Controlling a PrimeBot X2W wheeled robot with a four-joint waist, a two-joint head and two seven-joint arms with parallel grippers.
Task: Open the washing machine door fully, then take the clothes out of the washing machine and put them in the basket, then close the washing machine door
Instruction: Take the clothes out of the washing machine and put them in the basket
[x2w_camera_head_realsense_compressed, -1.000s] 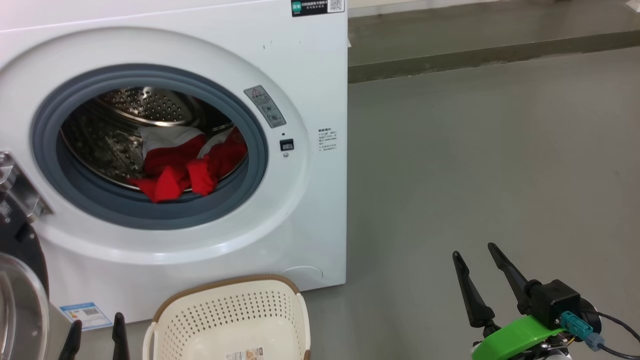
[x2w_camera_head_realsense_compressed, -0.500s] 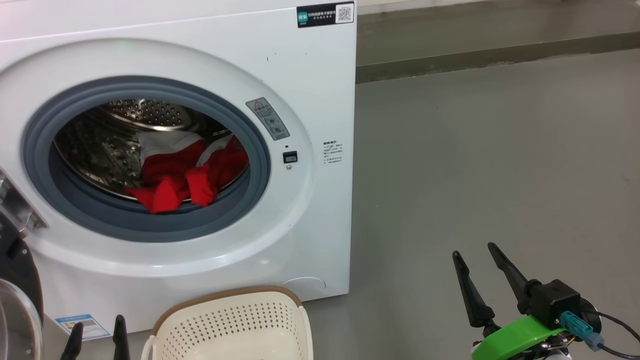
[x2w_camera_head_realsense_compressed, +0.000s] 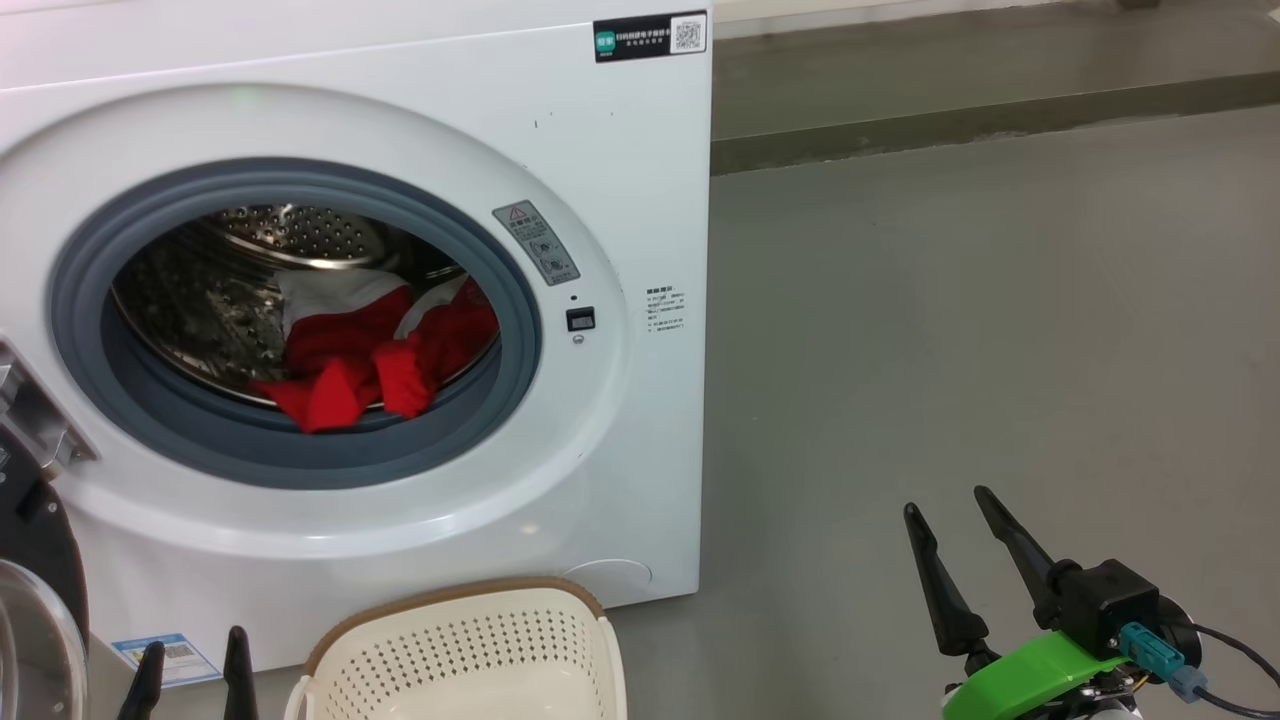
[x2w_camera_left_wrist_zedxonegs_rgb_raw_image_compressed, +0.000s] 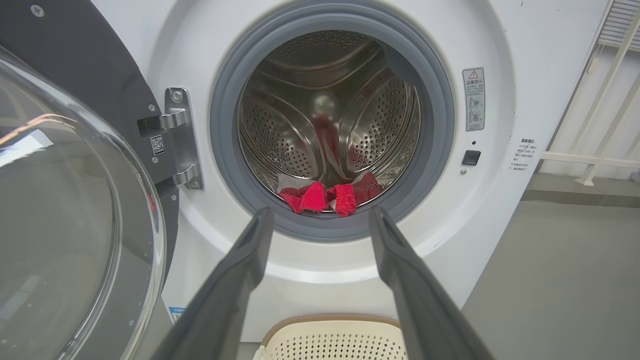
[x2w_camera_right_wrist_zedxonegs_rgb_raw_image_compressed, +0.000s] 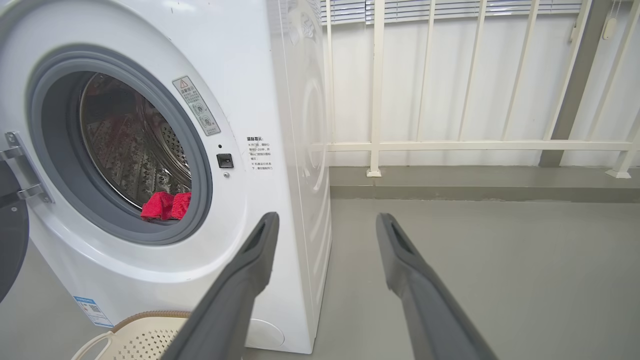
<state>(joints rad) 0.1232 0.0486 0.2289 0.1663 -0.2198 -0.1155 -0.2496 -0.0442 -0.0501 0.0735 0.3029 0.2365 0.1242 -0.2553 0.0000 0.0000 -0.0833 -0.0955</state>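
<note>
both the left gripper (x2w_camera_left_wrist_zedxonegs_rgb_raw_image_compressed: 321, 217) and right gripper (x2w_camera_head_realsense_compressed: 950, 505) hang clear of the washing machine (x2w_camera_head_realsense_compressed: 620, 180), jaws spread, empty. the clothes (x2w_camera_head_realsense_compressed: 375, 355) lie bunched at the front of the drum (x2w_camera_left_wrist_zedxonegs_rgb_raw_image_compressed: 295, 150); soft and floppy, i'd guess, best pinched at the fold nearest the opening.

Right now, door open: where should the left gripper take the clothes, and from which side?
Probably the two bunched red folds of the clothes at the front lip of the drum, just behind the grey ring. They stand up as thick lumps, easy to pinch. Come straight in from the front; the open left gripper points at them.
</note>
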